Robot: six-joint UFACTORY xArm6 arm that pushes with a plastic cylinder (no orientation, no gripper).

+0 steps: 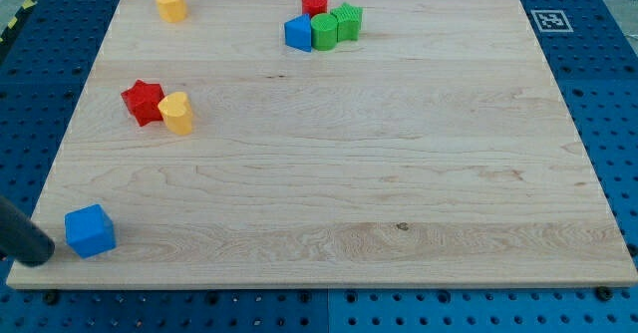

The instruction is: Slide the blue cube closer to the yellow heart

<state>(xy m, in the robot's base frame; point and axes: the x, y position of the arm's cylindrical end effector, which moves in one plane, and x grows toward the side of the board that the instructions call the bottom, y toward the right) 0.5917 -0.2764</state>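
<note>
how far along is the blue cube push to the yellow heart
Done: little that shows. The blue cube sits near the board's bottom-left corner, well apart from the yellow heart, which rests against the red star.
In hand: my tip is just at the cube's left, close to it; contact cannot be told.
Left: nearly the whole slide, up and a little toward the view's right.

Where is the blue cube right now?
The blue cube sits near the board's bottom-left corner, just right of my tip, well below the yellow heart.
</note>
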